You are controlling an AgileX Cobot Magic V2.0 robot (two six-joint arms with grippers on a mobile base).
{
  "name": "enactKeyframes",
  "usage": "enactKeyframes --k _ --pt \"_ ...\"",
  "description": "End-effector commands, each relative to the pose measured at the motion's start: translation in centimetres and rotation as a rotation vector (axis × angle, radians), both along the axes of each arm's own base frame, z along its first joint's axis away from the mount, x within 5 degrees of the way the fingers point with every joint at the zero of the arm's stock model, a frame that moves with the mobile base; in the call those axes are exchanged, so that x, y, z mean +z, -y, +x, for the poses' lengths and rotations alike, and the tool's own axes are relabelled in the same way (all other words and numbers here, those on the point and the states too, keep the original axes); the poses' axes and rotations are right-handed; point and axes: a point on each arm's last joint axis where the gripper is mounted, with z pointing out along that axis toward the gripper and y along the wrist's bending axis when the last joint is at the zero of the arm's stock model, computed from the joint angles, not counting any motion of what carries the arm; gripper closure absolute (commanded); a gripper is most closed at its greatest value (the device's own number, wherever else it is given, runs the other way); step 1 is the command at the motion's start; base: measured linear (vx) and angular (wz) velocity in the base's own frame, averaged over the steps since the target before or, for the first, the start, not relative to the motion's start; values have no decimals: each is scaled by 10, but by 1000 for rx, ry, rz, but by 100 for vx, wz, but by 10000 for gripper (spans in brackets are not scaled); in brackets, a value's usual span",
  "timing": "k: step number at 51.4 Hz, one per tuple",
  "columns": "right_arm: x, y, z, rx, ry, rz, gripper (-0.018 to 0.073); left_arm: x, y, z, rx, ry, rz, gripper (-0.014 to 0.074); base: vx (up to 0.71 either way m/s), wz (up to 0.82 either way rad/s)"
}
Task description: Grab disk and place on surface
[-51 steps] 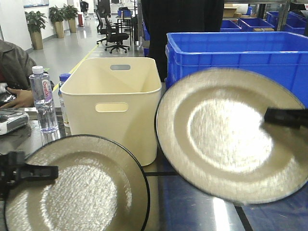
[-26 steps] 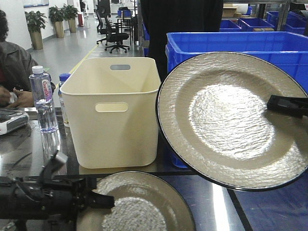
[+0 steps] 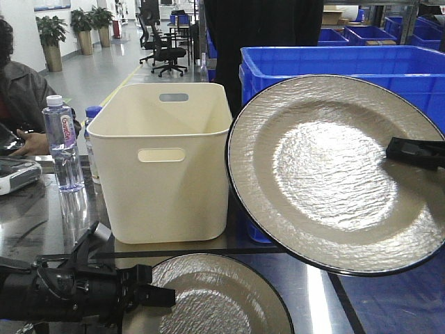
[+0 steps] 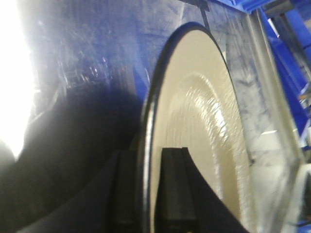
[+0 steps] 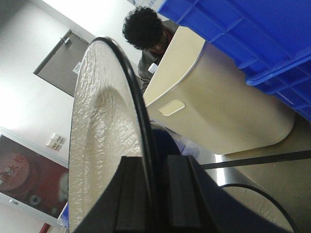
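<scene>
The left tool point(image 3: 158, 296) is closed to the thickness of a rim, one finger on each face of the low plate point(image 3: 222, 299), a silver textured plate with a dark edge. That plate is held tilted, reaching away to the tool's right, low over the desk point(image 3: 316, 303); I cannot tell whether it touches the steel. The left wrist view shows this pinch edge-on, with blue reflections smeared over the desk beyond the tool. The desk is shiny grey steel, and a black tape line point(image 3: 236, 250) crosses it just ahead of the left tool.

The right tool point(image 3: 411, 152) is pinched the same way on the raised plate point(image 3: 327, 174), which stands tilted, well above the desk, spreading to that tool's left. Ahead of the left tool sits a cream bin point(image 3: 167, 160), with blue crates point(image 3: 334, 66) behind the raised plate. Off to the left tool's left are a water bottle point(image 3: 61, 142) and a seated person point(image 3: 21, 97). Beyond lies an office floor with chairs point(image 3: 165, 49) and potted plants point(image 3: 52, 31).
</scene>
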Motion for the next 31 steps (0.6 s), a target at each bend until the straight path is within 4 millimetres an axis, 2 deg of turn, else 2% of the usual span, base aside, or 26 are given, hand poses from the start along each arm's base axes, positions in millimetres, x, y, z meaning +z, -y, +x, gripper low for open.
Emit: enactKeyframes --k 1,9,18,24,31 --pt "28 -1 -8 -1 109 124 562 24 3 2 9 96 -21 262 0 0" --pt "28 -1 -8 -1 109 124 561 19 -2 4 24 133 77 112 0 0" --pt "27 -2 -9 8 105 112 561 20 -8 5 34 187 160 54 0 0" --pt "23 -2 -8 0 84 57 561 33 -12 2 63 246 191 54 0 0" --pt "12 0 -5 -38 38 -59 561 65 -28 -10 99 414 323 56 0 0"
